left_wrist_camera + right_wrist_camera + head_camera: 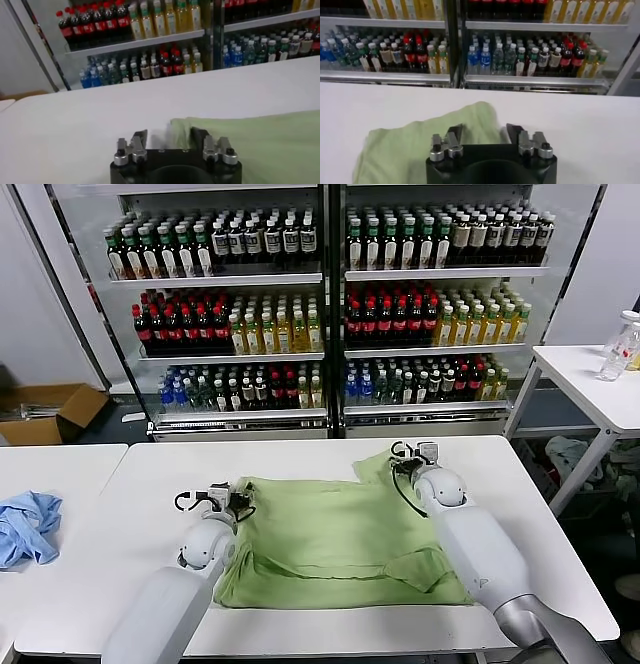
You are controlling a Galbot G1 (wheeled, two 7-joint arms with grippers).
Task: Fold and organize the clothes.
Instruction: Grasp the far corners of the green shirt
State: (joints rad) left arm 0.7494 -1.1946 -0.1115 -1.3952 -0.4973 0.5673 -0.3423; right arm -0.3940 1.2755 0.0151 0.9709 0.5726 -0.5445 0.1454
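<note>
Only the head view shows a blue cloth [25,526] beside the shirt [335,539].

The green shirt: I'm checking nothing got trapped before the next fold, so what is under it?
Only the white table shows around the green shirt, which lies flat, its bottom edge folded up. Whatever sits beneath the cloth is covered. Both open grippers, left and right, are at its far corners.

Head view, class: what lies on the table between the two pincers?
The green shirt spans the stretch from the left pincer to the right pincer; nothing else shows there.
</note>
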